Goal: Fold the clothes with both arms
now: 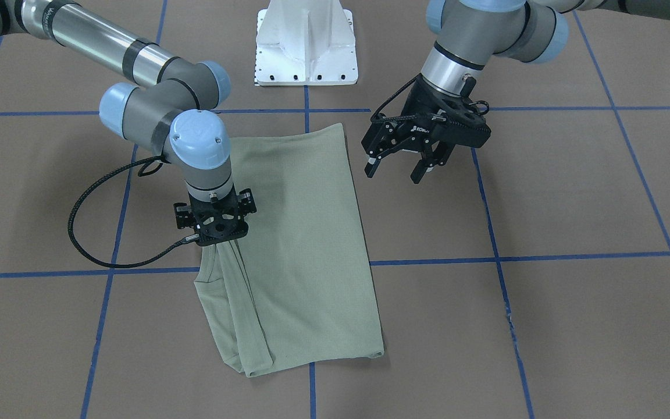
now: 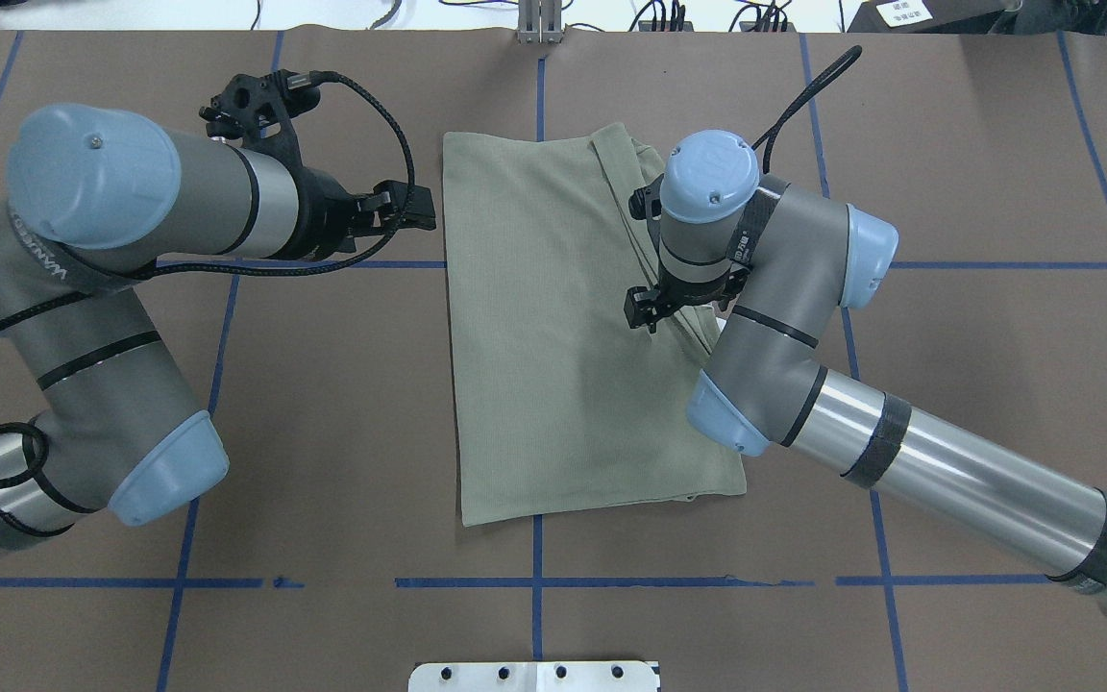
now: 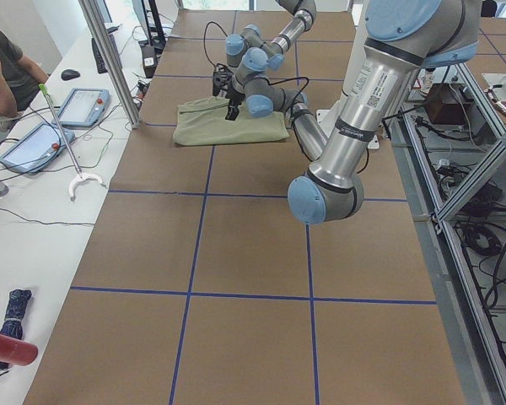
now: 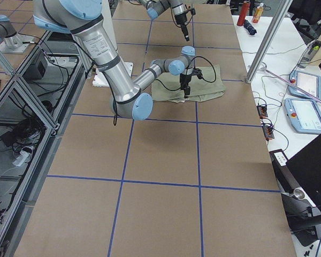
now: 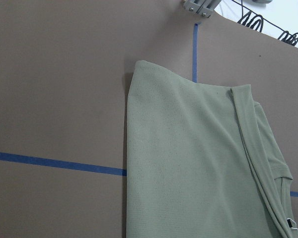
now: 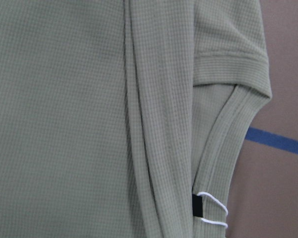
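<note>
Shirt (image 1: 306, 244): sage-green knit, folded into one long rectangle. It lies flat on the brown worktop (image 1: 573, 233) at the middle of the front-facing frame, running from just below the white pedestal (image 1: 306, 46) to lower centre. The long edge toward frame left is bulkier, with layered folds and a ribbed band (image 6: 231, 62) stacked there. A small white loop (image 6: 213, 213) shows at that edge in the right wrist view.

Handling, as a judgement: light, soft and limp, with no stiffness. It would sag and trail from any single hold. The matte weave likely clings to itself and to the worktop, so layers may creep apart rather than slide. Best hold is a pinch through all layers at the short-end corners, one corner per tool, not mid-panel.

Right tool (image 1: 218, 241): down on the bulky edge, left of centre in frame. Fingers are hidden under the mount. Pleats run beneath it, but its jaws are open, not clamped on the shirt.

Left tool (image 1: 394, 173): jaws wide, nothing held. It hovers over bare worktop just beside the shirt's upper right corner, apart from the cloth.

Blue tape lines (image 1: 544, 256) run under the shirt.
</note>
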Controlling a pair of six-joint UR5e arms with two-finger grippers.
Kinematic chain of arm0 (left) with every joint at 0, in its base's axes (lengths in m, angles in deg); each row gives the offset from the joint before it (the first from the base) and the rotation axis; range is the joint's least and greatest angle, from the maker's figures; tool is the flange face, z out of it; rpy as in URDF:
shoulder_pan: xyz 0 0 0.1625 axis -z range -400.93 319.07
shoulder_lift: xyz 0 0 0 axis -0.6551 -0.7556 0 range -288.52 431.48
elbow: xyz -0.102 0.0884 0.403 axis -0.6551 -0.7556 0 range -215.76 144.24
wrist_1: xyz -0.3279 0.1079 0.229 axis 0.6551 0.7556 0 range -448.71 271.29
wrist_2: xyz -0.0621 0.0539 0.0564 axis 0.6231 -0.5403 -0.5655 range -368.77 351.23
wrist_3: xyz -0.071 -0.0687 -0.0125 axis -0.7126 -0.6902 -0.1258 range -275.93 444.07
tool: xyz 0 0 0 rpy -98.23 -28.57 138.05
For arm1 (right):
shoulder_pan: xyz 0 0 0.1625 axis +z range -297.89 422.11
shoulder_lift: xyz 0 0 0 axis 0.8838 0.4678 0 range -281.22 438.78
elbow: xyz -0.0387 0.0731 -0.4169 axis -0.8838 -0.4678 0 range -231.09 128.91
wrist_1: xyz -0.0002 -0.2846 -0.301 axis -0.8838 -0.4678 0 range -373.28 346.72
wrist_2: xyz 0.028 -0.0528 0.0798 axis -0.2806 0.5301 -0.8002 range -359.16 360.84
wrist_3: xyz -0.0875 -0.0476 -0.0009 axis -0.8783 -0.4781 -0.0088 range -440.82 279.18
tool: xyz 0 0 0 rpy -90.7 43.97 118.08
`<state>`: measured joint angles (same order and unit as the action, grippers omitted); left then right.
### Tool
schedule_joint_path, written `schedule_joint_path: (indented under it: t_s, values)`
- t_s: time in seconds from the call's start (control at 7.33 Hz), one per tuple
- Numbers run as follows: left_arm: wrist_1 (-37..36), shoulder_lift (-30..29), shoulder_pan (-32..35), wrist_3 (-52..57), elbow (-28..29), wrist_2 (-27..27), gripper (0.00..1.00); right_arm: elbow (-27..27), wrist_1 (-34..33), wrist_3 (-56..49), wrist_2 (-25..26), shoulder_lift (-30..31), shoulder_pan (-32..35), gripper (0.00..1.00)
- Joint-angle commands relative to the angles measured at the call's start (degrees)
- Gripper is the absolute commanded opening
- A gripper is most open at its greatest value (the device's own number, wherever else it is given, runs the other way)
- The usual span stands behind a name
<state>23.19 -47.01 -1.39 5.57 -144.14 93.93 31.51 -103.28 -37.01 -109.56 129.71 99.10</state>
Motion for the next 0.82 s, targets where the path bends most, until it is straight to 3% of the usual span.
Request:
schedule_joint_path:
  t_s: [0.0,0.68]
  values:
    - [0.0,0.0,0.0,-0.1,-1.0,0.0,1.00,-0.4,0.2,-0.8,0.0,0.2,0.2,0.99]
    - [0.0,-0.1,-0.1,-0.1,-1.4,0.1,1.00,-0.5,-0.1,-2.5,-0.4,1.4,1.1,0.99]
